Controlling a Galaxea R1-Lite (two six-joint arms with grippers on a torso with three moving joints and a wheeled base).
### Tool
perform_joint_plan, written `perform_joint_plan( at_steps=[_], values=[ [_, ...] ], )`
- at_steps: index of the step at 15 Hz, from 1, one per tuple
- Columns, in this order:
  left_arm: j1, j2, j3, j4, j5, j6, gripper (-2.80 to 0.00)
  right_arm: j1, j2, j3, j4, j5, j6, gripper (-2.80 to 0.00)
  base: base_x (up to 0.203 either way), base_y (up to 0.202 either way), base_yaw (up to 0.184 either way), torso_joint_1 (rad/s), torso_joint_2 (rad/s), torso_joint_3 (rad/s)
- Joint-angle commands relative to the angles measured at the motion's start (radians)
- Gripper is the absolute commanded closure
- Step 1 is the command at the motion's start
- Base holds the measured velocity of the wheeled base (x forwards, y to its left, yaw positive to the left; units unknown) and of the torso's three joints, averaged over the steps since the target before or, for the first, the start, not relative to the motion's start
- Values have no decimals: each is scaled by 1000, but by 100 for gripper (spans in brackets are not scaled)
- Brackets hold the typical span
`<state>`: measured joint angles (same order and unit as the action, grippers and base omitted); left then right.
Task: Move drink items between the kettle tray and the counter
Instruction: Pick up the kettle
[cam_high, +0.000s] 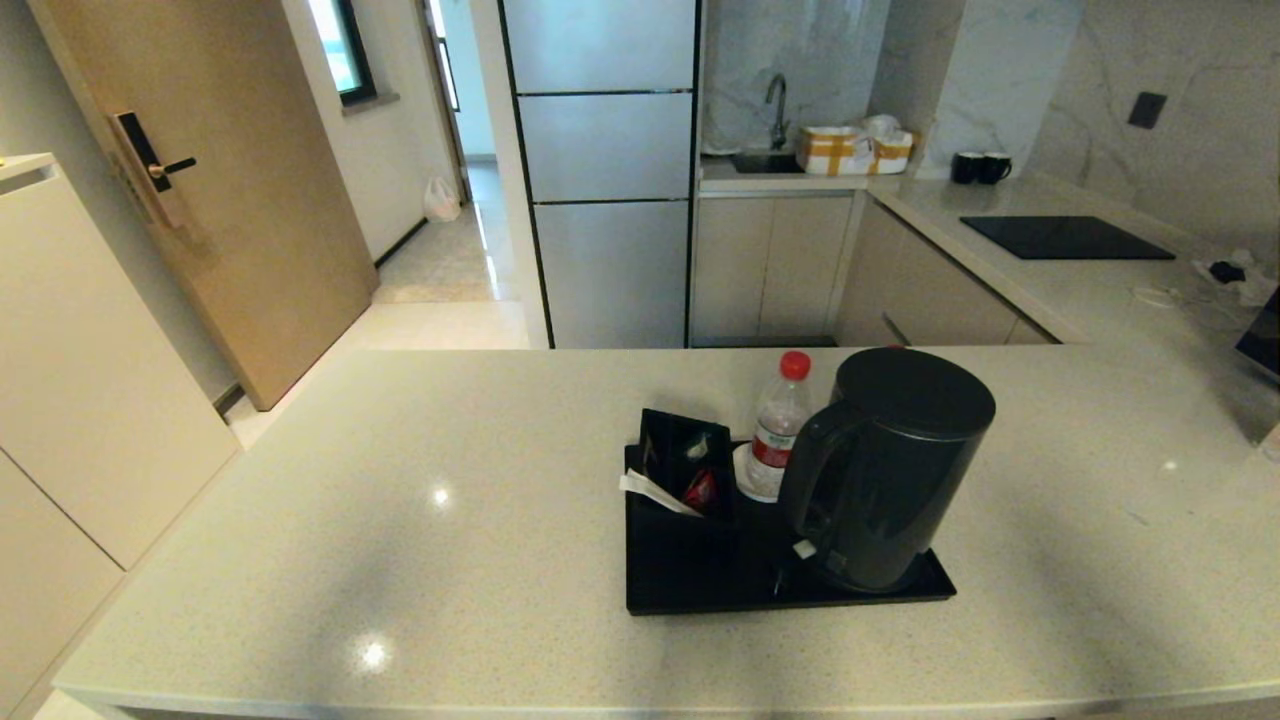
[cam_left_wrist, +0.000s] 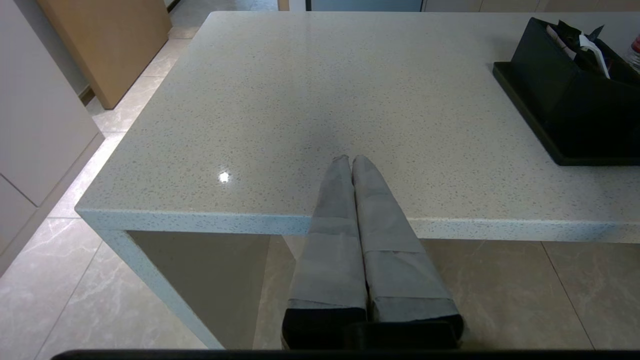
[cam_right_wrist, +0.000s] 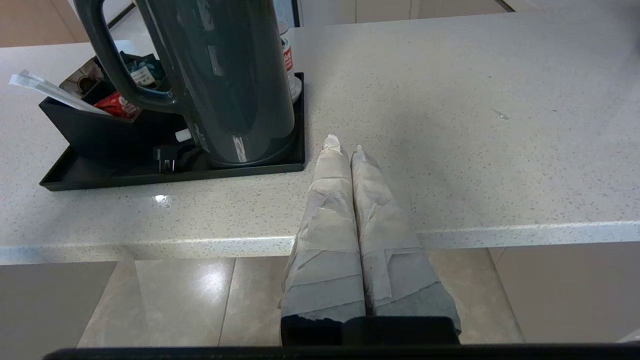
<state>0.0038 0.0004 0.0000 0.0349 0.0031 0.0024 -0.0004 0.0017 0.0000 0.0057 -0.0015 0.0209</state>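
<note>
Kettle (cam_high: 890, 465) is parked on the tray (cam_high: 700, 585), bottle (cam_high: 778, 428) just behind it. Both tools, left (cam_left_wrist: 348, 159) & right (cam_right_wrist: 344, 145), are pressed together, empty, near the tray. Kettle's handle should prob be grabbed first, w/ tool spread wide.

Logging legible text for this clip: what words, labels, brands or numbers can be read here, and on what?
None can be read.
Water bottle: red-white label with print, too small to read.
Red sachet in the black box: white lettering, blurred and partly hidden.
Teal sachet behind it: a small label, unreadable.
Kettle: no marking visible.
</note>
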Motion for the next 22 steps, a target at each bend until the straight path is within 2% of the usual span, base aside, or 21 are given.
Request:
perform_joint_plan(
  at_steps=[1, 13, 14, 16, 18, 20, 21, 22],
  values=[
    [-1, 0, 0, 0, 0, 1, 0, 0, 1, -2, -1, 0, -2, 0, 0, 0, 0, 0, 0, 0],
    [1, 0, 0, -1, -2, 8, 0, 0, -2, -10, 1, 0, -11, 0, 0, 0, 0, 0, 0, 0],
    [1, 0, 0, -1, -2, 8, 0, 0, 10, -58, 5, 1, -7, 0, 0, 0, 0, 0, 0, 0],
    [1, 0, 0, 0, -2, 10, 0, 1, 99, -239, 26, 14, 27, 0, 0, 0, 0, 0, 0, 0],
    [1, 0, 0, -1, -2, 10, 0, 3, 216, -422, 113, 53, 60, 0, 0, 0, 0, 0, 0, 0],
    [1, 0, 0, 0, -2, 9, 0, 5, 326, -584, 399, 126, 91, 0, 0, 0, 0, 0, 0, 0],
    [1, 0, -2, 0, -2, 8, 0, 8, 379, -635, 478, 224, 120, 0, 0, 0, 0, 0, 0, 0],
    [1, 0, 0, 0, -2, 8, 0, 10, 424, -663, 522, 369, 150, 0, 0, 0, 0, 0, 0, 0]
  ],
)
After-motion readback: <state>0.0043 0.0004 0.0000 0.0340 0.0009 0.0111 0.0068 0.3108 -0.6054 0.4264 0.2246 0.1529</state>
